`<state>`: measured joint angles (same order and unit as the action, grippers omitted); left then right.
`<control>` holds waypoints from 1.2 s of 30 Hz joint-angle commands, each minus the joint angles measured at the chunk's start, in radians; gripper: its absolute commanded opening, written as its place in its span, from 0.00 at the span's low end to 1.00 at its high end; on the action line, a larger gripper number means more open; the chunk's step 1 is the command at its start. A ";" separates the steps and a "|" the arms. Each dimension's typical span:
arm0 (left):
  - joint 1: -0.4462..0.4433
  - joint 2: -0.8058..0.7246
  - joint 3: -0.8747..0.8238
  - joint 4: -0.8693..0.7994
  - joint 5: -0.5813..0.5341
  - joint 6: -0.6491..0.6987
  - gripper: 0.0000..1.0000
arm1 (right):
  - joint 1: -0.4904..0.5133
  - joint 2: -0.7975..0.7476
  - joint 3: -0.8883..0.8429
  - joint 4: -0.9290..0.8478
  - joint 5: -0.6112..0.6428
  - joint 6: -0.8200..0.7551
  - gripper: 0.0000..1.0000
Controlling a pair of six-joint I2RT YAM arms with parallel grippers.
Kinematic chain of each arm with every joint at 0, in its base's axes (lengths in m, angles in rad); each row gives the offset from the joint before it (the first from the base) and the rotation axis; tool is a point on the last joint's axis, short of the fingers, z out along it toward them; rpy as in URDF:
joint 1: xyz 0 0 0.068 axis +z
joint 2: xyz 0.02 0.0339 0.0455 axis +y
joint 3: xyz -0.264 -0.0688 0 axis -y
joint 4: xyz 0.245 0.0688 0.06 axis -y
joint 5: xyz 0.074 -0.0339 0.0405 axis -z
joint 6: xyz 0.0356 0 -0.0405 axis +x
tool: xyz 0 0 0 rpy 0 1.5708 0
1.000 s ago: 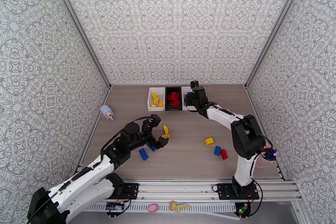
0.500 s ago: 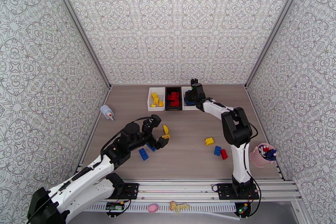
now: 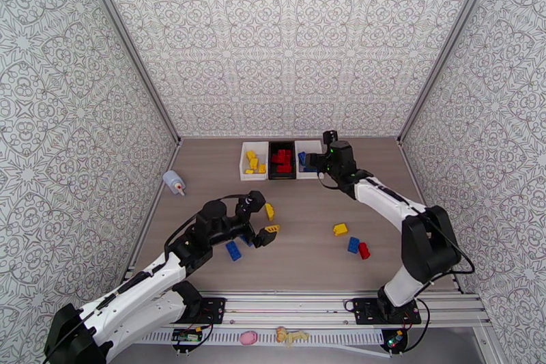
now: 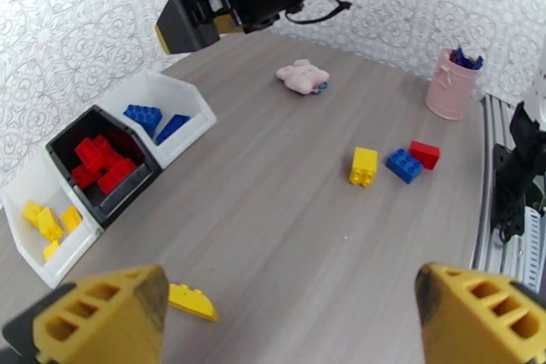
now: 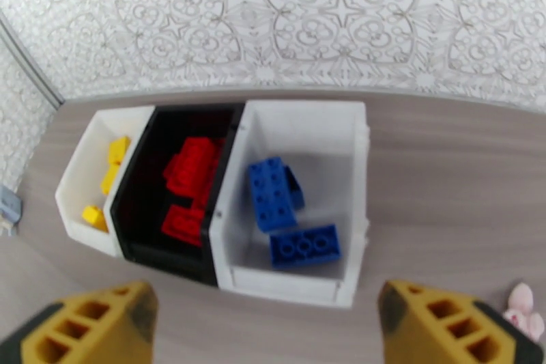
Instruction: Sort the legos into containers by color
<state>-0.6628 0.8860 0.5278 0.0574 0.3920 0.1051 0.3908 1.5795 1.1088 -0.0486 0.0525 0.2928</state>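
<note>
The right jaws hang wide and empty above the far-right bin (image 5: 321,130), drawing away after releasing a blue lego (image 5: 273,194) there, while the left jaws, equally wide, hang over the desk with a yellow lego (image 4: 193,302) off by one finger, not lined up to grab it.

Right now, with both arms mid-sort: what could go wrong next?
1. The yellow wedge brick lies close by one of the left fingers, far off centre of the gap; closing here may shove it rather than grip it.
2. The blue brick and red brick sit very close together; grabbing one may drag the other.
3. The right fingers hang open by the white bin; a low pull-back could clip it.
</note>
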 commanded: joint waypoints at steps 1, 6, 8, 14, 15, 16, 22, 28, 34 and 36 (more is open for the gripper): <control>-0.013 -0.005 -0.020 0.023 0.090 0.075 1.00 | 0.000 -0.092 -0.086 -0.188 0.033 0.015 0.92; -0.018 -0.004 -0.024 0.007 0.137 0.123 1.00 | 0.008 -0.186 -0.123 -0.468 0.034 -0.002 0.93; -0.020 0.003 -0.019 0.001 0.152 0.135 1.00 | 0.016 -0.205 -0.127 -0.558 0.023 -0.013 0.93; -0.026 0.038 -0.003 -0.004 0.184 0.149 1.00 | 0.028 -0.185 -0.108 -0.768 0.024 -0.030 0.92; -0.027 0.045 0.000 -0.004 0.188 0.150 1.00 | 0.028 -0.173 -0.107 -0.787 0.023 -0.032 0.92; -0.027 0.049 0.002 -0.002 0.191 0.150 1.00 | 0.029 -0.161 -0.106 -0.800 0.018 -0.036 0.92; -0.033 0.060 0.001 -0.003 0.205 0.150 1.00 | 0.039 -0.059 -0.109 -0.819 -0.010 -0.064 0.90; -0.039 0.057 -0.005 -0.008 0.202 0.150 1.00 | 0.043 0.025 -0.112 -0.802 0.000 -0.060 0.86; -0.041 0.060 -0.006 -0.014 0.196 0.154 1.00 | 0.042 0.075 -0.110 -0.788 -0.011 -0.054 0.78; -0.041 0.060 -0.006 -0.016 0.196 0.154 1.00 | 0.043 0.083 -0.114 -0.786 -0.015 -0.052 0.74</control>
<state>-0.6945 0.9409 0.5121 0.0563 0.5762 0.2409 0.4267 1.6501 0.9974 -0.8387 0.0544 0.2386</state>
